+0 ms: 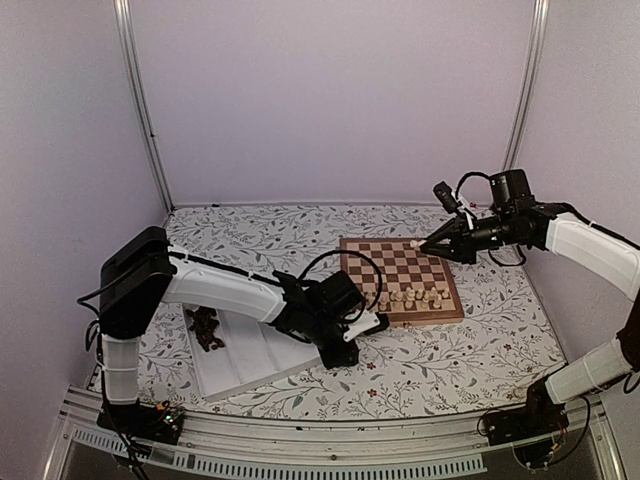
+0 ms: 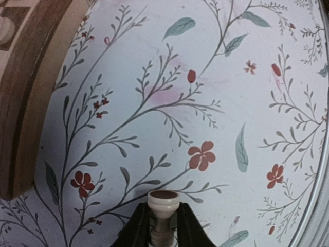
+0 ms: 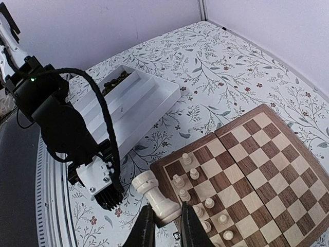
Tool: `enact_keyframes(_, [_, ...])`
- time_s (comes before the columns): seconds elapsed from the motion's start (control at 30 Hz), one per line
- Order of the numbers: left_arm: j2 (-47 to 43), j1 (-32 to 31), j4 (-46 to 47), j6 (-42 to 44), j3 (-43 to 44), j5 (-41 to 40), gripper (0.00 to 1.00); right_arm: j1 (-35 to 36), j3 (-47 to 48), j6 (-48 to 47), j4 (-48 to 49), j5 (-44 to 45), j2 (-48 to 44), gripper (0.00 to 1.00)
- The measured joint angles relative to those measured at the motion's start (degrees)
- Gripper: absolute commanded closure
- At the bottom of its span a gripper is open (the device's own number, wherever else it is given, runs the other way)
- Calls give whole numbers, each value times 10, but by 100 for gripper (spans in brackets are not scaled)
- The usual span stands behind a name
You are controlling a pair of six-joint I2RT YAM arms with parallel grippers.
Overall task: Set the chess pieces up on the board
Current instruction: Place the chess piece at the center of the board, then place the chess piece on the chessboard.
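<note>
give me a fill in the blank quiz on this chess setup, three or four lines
1. The right gripper is clamped on a pale ____ with a notched top.
2. The dark pieces lie heaped in the white ____.
3. The standing pieces on the board are all ____ in colour.
4. The left gripper holds a pale piece beside the board, over the floral ____.
Missing words: rook; tray; pale; cloth.

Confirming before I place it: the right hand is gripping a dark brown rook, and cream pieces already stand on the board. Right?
No: the rook in the right hand is pale cream, not dark brown; the right wrist view shows it. Cream pieces do already stand on the board.
</note>
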Motion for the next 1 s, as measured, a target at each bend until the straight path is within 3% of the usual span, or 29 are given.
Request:
enact_keyframes(0.23, [0, -6, -10, 9, 4, -38, 57, 0, -19, -2, 10, 3, 0, 92])
enact_keyframes(0.43, [-57, -7, 17, 11, -36, -39, 54, 0, -51, 7, 34, -24, 10, 92])
enact_keyframes(0.67, [-179, -7, 213, 6, -110, -52, 50, 0, -59, 36, 55, -105, 69, 91])
enact_keyframes(0.77, [-179, -8, 297, 2, -110, -63, 50, 0, -59, 48, 58, -144, 90, 91])
enact_keyframes(1.0, [-123, -8, 365, 0, -72, -74, 48, 9, -59, 59, 61, -197, 102, 91])
